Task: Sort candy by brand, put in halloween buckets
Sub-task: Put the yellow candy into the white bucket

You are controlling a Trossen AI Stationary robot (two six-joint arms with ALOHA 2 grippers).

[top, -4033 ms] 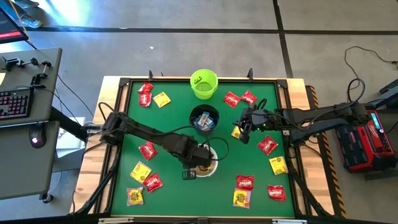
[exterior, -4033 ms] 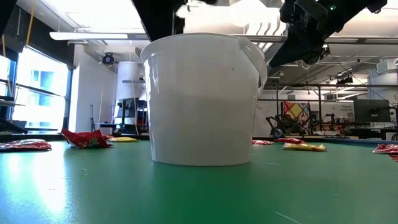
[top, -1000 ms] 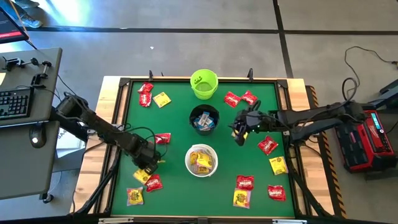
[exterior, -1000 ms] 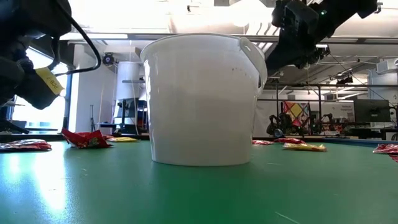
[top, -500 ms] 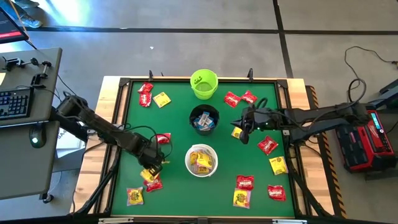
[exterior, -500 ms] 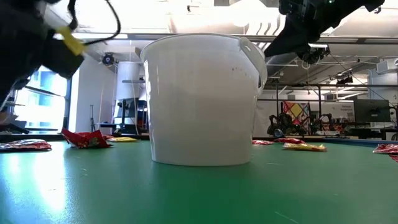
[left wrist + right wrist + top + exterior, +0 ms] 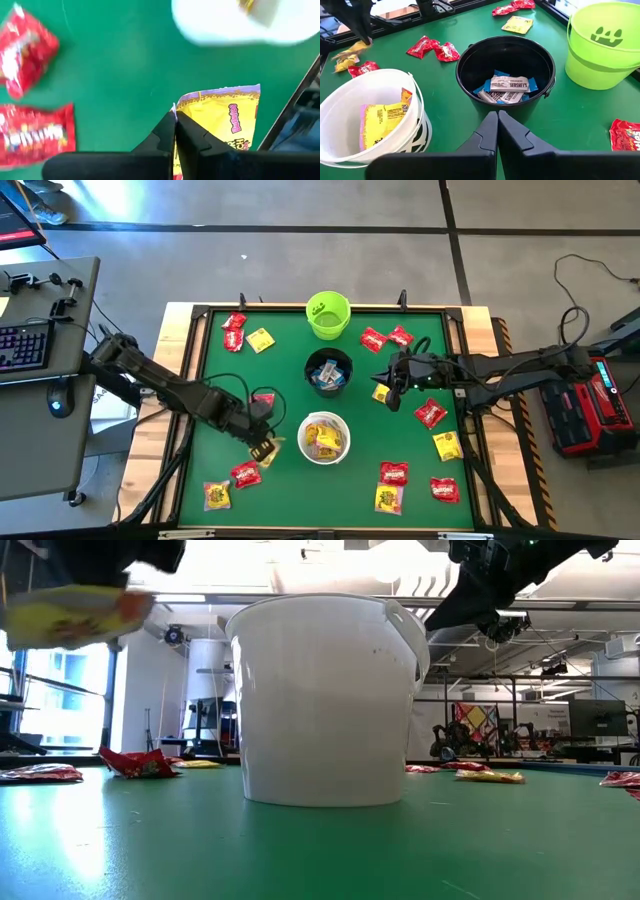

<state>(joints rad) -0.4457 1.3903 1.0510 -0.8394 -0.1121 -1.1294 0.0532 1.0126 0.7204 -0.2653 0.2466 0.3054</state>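
- Candy first: you've got a yellow packet [image 7: 220,125] pinched by its edge in the left gripper [image 7: 263,448], lifted clear of the mat, just beside the white bucket [image 7: 325,437].
- That edge grip lets the packet hang flat below the fingers [image 7: 165,137], so it should drop cleanly once it's over the rim.
- White bucket already holds yellow packets, so that looks like your yellow bin; it sits nearest the front, an easy reach for the left arm.
- Black bucket [image 7: 506,70] sits mid-mat with the blue-and-white bars [image 7: 510,85] inside, and the green bucket [image 7: 328,315] stands at the far edge.
- I judge green is meant for the reds; it looks empty.
- Right gripper [image 7: 392,385] hovers near the black bucket, fingers pressed together and holding nothing. Call it waiting.
- Loose red packets [image 7: 27,52] and yellow ones lie scattered on both sides of the mat [image 7: 290,370], so plenty is left to sort.
- Next, I'd say: carry over the white rim, then let go.
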